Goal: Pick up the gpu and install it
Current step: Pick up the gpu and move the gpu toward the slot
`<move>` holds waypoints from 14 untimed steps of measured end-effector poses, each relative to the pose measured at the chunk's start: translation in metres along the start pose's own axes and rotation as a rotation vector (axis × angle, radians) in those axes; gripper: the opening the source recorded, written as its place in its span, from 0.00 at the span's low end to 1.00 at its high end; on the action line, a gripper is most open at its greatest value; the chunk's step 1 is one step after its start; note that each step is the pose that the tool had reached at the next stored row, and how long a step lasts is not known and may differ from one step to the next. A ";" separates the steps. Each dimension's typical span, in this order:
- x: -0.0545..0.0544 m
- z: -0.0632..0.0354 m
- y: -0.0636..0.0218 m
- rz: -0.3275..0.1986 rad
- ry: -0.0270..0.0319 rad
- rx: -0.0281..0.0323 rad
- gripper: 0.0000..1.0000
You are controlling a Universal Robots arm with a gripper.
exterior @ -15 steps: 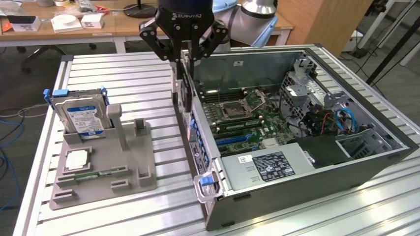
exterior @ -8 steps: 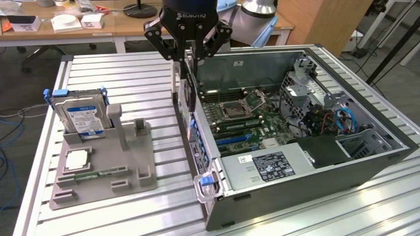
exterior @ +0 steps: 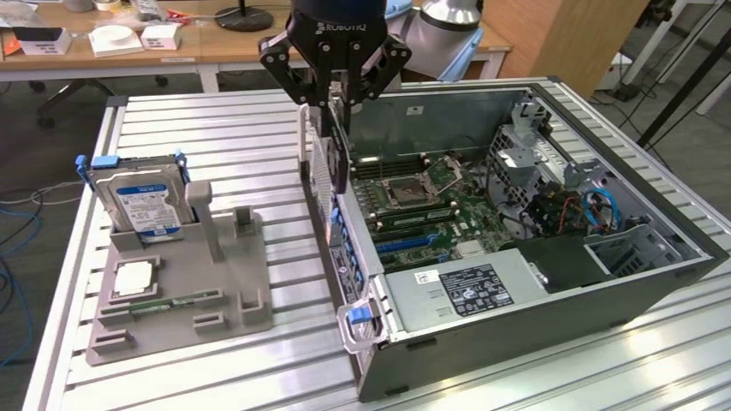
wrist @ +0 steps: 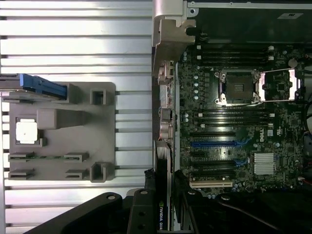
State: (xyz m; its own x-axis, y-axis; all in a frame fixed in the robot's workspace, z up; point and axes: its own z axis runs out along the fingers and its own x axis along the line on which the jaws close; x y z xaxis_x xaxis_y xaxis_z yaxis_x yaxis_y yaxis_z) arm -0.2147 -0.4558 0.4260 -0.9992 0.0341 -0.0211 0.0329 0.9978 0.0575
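Black fingers of the gripper are clamped on the top edge of the gpu. The dark card hangs straight down beneath them, edge-on to the wrist camera, with its silver bracket strip along the side facing the exterior view's left. The card is off the table and clear of any slot.

Directly under the hanging card stands the rear wall of the open computer case, with its port cut-outs and a blue latch low down. That wall is the nearest thing in the card's way. The card's flat faces run roughly parallel to it.

Just to one side of the tool, inside the case, lies the motherboard. On it are the open processor socket, rows of black memory slots and a blue expansion slot, with a silver heatsink close by. The boxy power supply with its black label fills the near corner of the case. A drive cage and blue cables sit at the far side.

On the tool's other side, well apart on the slatted aluminium table, rests a grey holder. It carries an upright hard drive in blue rails, a square processor chip and a narrow memory stick — none of them touched.
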 end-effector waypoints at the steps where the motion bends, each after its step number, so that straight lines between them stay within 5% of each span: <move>1: -0.001 0.0000 0.0000 0.000 0.0001 0.0000 0.26; 14: -0.014 0.0003 0.0005 -0.004 0.0002 -0.0017 0.26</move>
State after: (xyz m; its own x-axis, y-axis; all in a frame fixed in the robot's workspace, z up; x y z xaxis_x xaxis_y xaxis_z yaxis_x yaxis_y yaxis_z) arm -0.2007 -0.4558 0.4260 -0.9993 0.0299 -0.0211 0.0286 0.9978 0.0591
